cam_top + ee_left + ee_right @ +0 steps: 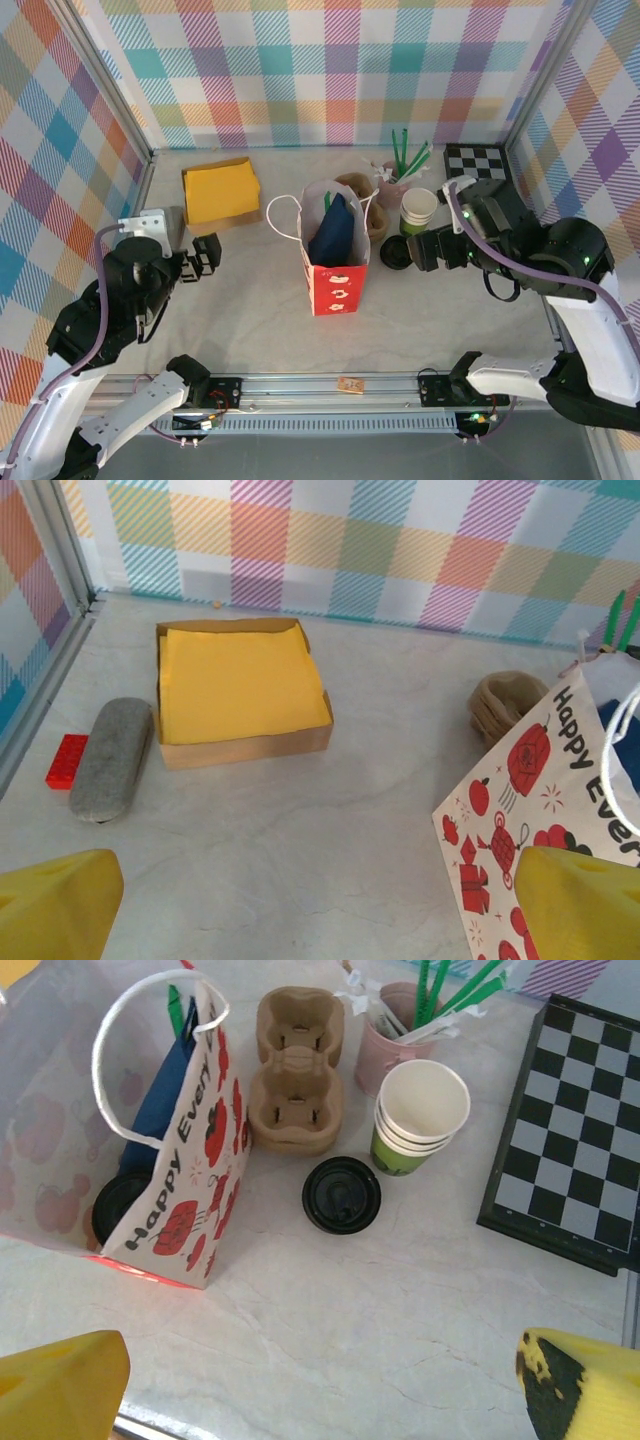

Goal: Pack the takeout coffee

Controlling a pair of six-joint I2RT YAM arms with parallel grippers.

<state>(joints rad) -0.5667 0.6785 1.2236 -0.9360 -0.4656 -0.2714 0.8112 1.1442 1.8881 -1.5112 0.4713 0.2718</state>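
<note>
The white and red gift bag (335, 262) stands upright mid-table, and its printed side (190, 1160) faces the right wrist camera. Low inside it I see a round black lid (118, 1204), the top of the takeout coffee; the cup body is hidden. A dark blue item (160, 1095) stands in the bag beside it. My right gripper (430, 250) hangs open and empty to the right of the bag, its yellow fingers (60, 1385) wide apart. My left gripper (205, 257) is open and empty to the left of the bag, with bare table between its fingers (55, 905).
A loose black lid (341, 1194) lies between the bag and the right gripper. Behind it are stacked lidless cups (420, 1115), a cardboard cup carrier (297, 1070), a pink cup of straws (395, 1035) and a checkerboard (575, 1140). A yellow-lined box (240, 690), grey case (110, 758) and red brick (66, 760) sit left.
</note>
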